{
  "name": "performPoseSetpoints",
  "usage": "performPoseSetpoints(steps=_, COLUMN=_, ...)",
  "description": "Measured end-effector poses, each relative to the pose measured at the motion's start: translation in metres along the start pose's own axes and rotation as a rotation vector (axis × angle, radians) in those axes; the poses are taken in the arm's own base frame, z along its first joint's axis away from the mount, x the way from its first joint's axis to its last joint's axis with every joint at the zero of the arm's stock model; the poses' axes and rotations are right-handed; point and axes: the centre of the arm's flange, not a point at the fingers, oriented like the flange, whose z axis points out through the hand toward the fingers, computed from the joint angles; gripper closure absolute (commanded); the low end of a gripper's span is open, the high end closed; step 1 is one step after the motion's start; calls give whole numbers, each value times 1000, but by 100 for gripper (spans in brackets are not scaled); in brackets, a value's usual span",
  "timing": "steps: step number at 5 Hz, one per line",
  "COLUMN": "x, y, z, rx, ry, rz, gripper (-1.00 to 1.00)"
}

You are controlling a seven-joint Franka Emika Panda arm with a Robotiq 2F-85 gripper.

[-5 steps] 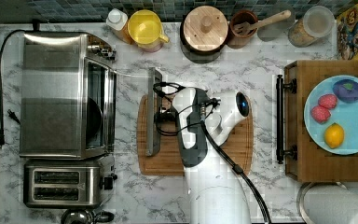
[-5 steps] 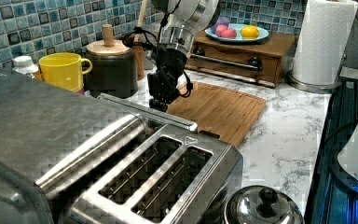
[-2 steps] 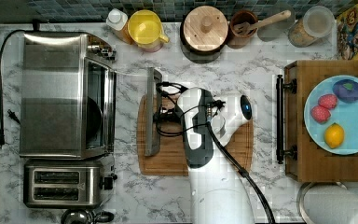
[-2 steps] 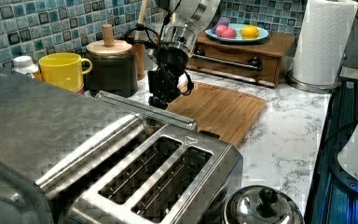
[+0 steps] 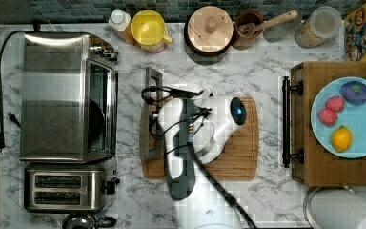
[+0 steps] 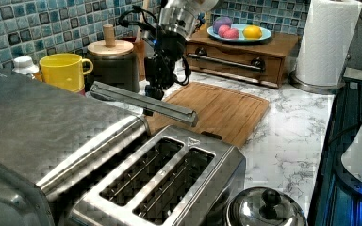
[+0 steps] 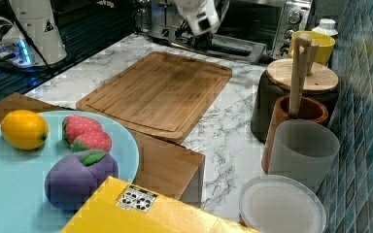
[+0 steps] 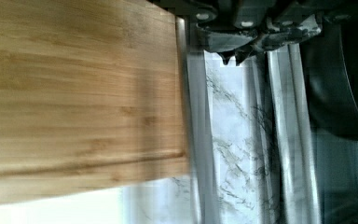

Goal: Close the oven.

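End effector (image 6: 159, 87) of yours sat right at the oven's bar handle (image 6: 143, 102), over the edge of the cutting board (image 5: 228, 157); honestly couldn't tell if the fingers were spread or pinched. Oven (image 5: 62, 95) stood on the desk (image 5: 267, 62) at the top view's left, door hanging open, toaster (image 5: 66, 185) beside it.

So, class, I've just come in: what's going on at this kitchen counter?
A white robot arm is working on the toaster oven, whose glass door is folded down and open. Its gripper is right at the door's bar handle, above the edge of the wooden cutting board. The door is not yet closed. A two-slot toaster stands beside the oven.
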Motion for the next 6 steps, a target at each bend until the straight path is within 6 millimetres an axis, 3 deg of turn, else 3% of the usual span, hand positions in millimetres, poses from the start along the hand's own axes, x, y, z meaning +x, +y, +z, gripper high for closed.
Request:
performPoseSetpoints(steps=1, x=3, y=-52, z=-3, rx=-212, ry=8, rz=-74, gripper=100)
performPoseSetpoints(steps=2, x=-3, y=-112, z=-1, rx=-269, ry=54, rz=-99, gripper=100)
performPoseSetpoints(steps=4, x=-31, y=-224, z=4, rx=-401, ry=130, rz=-297, gripper=100)
performPoseSetpoints(steps=6, x=-48, y=-314, z=43, rx=-705, ry=146, rz=-397, gripper=100)
